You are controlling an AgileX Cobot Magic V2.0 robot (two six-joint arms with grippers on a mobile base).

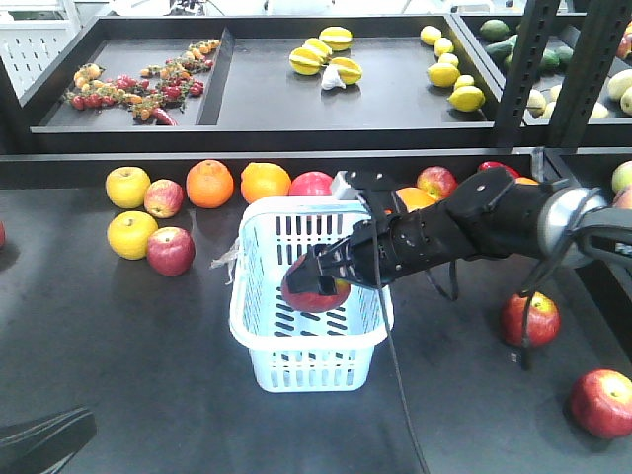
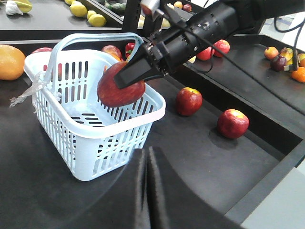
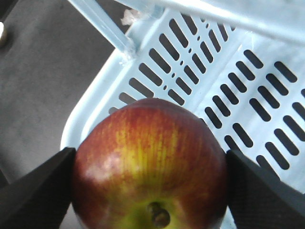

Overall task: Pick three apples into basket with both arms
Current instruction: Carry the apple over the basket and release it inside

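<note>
**Right fingers** point(image 3: 38, 191): two dark wedges, closed on either flank of one deep red apple with yellow streaks point(image 3: 150, 162), stem end toward the wrist camera.

**Held apple:** it was held low inside the pale blue slotted plastic basket point(image 1: 306, 367), near the middle, at or just above the floor.

**Left fingers** point(image 2: 138, 191): pressed together, nothing between them, low over the near edge of the dark bench point(image 1: 118, 355), short of the basket.

**Basket:** one, upright near the middle of the bench. Its slotted floor showed bare.

**Progress, as judged:** no apple lay released. The first of three was at the point of delivery and two were left, at least one presumably for the left arm.

**Count of loose fruit on the bench:**
- Red apples: six. Two were toward the right edge point(image 1: 529, 318) point(image 1: 602, 402), two along the back edge point(image 1: 311, 184) point(image 1: 435, 182) and two toward the back left corner point(image 1: 164, 197) point(image 1: 171, 250).
- Another red fruit point(image 1: 499, 168) was half hidden behind the right arm.
- Oranges: two plain at the back edge point(image 1: 209, 183) point(image 1: 265, 182), with a possible third behind the arm.
- Plain yellow fruits: two, back left point(image 1: 127, 187) point(image 1: 132, 234).
</note>
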